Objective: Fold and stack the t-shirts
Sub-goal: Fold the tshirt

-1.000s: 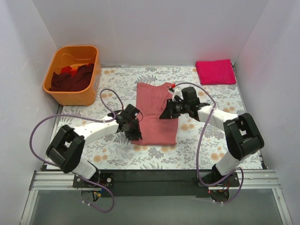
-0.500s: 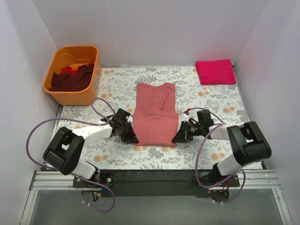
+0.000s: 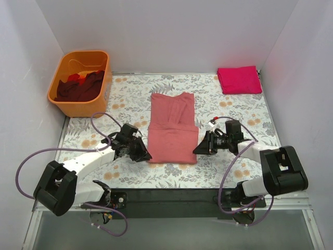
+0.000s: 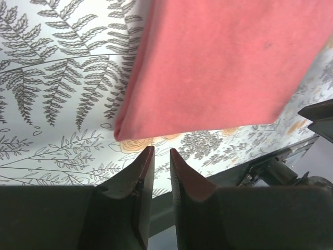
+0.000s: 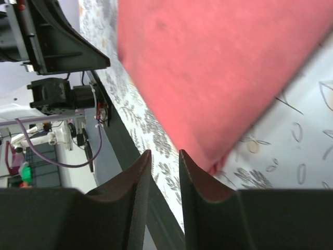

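Dusty salmon-pink cloth t-shirt [image 3: 173, 130], sides folded in, lies flat on floral-covered desk [image 3: 130, 94]. Left gripper [image 3: 143, 154] at its near-left corner, right gripper [image 3: 199, 149] at near-right. Both slightly parted, holding nothing, likely placed to pinch hem.

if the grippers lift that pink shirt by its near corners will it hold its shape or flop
Probably floppy: the pink shirt is thin cloth lying flat on the table cover, so its middle would likely sag. Likely light too. Its fold shows as a soft rounded edge near the left gripper, so layers may slip apart unless pinched together.
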`<action>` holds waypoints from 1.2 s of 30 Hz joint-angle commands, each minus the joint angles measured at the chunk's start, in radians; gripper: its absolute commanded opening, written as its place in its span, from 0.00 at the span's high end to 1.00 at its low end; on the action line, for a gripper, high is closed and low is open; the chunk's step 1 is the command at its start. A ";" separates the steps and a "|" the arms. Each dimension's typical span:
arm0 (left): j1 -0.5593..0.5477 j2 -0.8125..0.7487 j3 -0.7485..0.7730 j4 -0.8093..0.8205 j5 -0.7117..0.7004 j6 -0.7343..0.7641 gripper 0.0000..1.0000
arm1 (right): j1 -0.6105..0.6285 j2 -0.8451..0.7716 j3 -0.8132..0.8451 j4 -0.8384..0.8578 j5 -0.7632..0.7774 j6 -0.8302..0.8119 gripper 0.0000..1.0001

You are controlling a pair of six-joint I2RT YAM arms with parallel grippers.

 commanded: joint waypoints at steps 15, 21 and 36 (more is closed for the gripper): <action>0.022 0.127 0.057 -0.097 -0.052 0.058 0.82 | 0.073 0.144 0.024 -0.103 0.113 -0.028 0.64; 0.021 -0.003 0.109 -0.209 -0.127 0.084 0.69 | 0.111 -0.055 0.192 -0.396 0.298 -0.135 0.57; 0.019 -0.080 0.178 -0.309 -0.282 0.136 0.44 | 0.435 -0.095 0.309 -0.741 0.920 -0.006 0.44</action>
